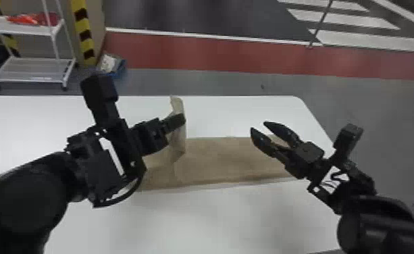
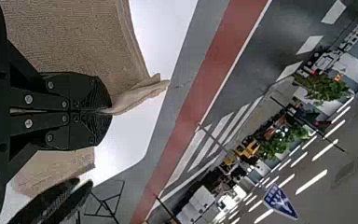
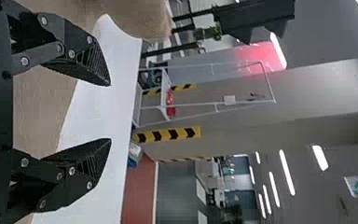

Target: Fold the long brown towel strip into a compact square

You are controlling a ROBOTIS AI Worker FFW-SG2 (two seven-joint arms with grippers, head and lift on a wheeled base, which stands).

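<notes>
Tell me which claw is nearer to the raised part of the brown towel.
Left. The left claw is shut on the raised part; the right claw hangs open off to the right, above the towel's flat part.

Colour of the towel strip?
The towel strip is light brown; best seen close up in the left wrist view.

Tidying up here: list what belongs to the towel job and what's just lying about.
For the job:
brown towel strip
left pincer, shut on it
right pincer, open
table

Lying about:
white cart
red things on it
blue-and-white item
</notes>
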